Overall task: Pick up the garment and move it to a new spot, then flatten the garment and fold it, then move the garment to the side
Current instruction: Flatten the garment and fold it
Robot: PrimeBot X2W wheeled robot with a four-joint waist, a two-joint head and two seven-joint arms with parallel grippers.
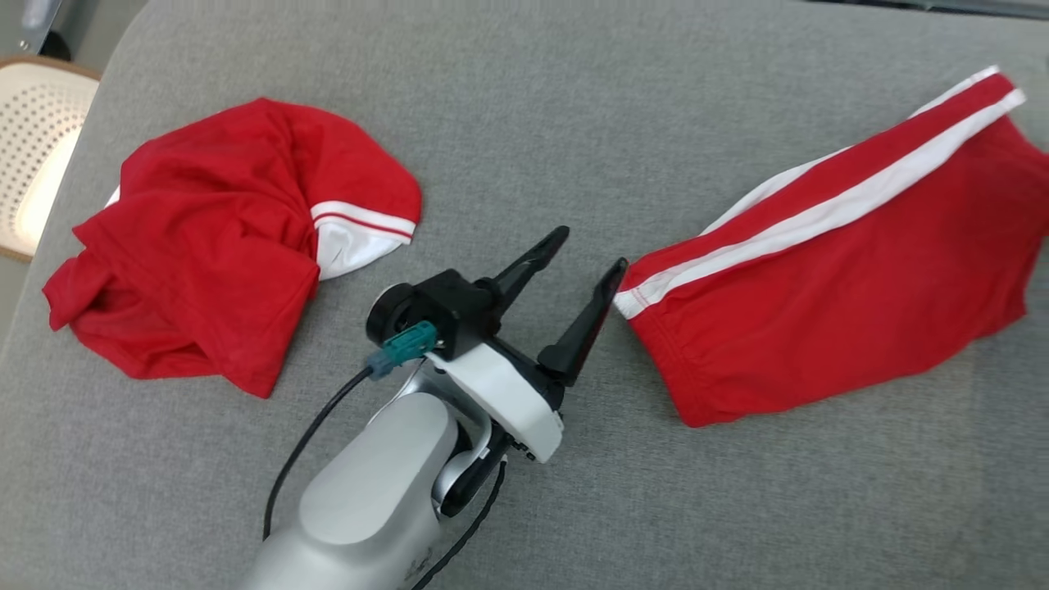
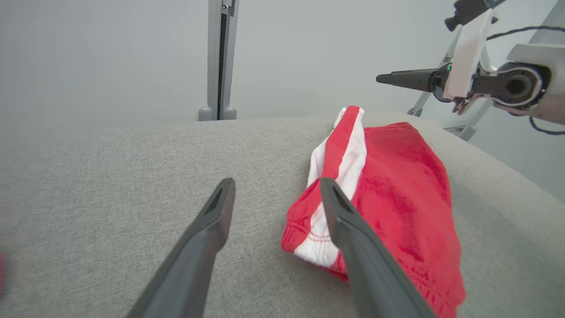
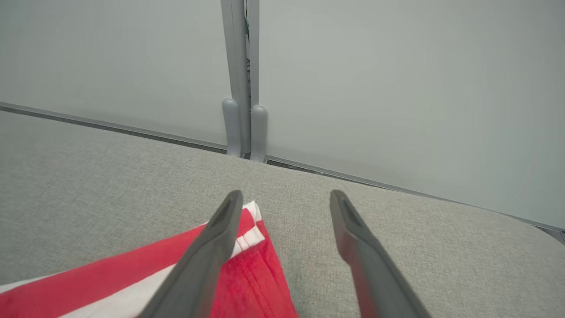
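Cataloguing your garment [image 1: 221,238]: red T-shirt, crumpled at the left of the grey cushion [image 1: 524,98], well apart from the shorts [image 1: 828,303]; probably soft, light, limp; pinch a loose edge by the white sleeve; left end effector [image 1: 590,250] and right end effector [image 3: 285,194] both spread, empty.

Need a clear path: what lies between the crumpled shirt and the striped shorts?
Head view: the open left gripper stands between the shirt and the shorts, close by the shorts' corner; the rest is bare grey cushion.
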